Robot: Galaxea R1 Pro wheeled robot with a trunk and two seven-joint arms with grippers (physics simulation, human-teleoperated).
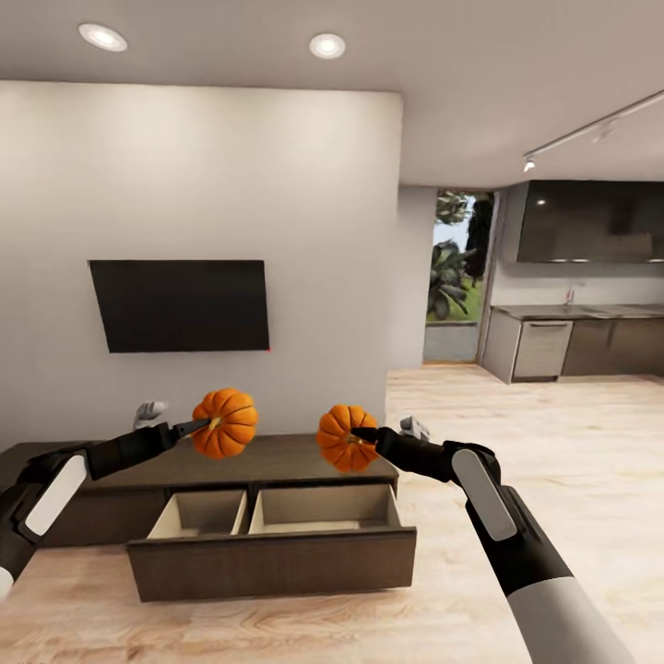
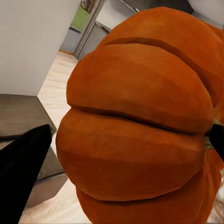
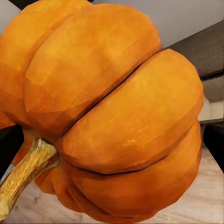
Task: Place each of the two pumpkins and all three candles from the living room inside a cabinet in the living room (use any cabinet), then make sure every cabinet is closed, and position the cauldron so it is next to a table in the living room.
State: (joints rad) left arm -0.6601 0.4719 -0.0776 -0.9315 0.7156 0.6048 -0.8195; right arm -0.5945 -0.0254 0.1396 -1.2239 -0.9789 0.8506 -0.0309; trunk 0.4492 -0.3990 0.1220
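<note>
I hold two orange ribbed pumpkins in the air above the long dark brown cabinet (image 1: 92, 503). My left gripper (image 1: 205, 425) is shut on the left pumpkin (image 1: 227, 422), which looms large in the left wrist view (image 2: 140, 121) between dark fingers (image 2: 23, 168). My right gripper (image 1: 361, 433) is shut on the right pumpkin (image 1: 341, 439), whose tan stem (image 3: 25, 172) appears close up beside its body (image 3: 116, 107). Below both, a wide cabinet drawer (image 1: 272, 558) stands pulled out, its two pale wood compartments (image 1: 318, 507) bare.
A black TV (image 1: 180, 304) hangs on the white wall behind the cabinet. Light wood floor (image 1: 553, 443) stretches right toward grey kitchen cupboards (image 1: 572, 346) and a doorway with greenery. The open drawer juts out toward me.
</note>
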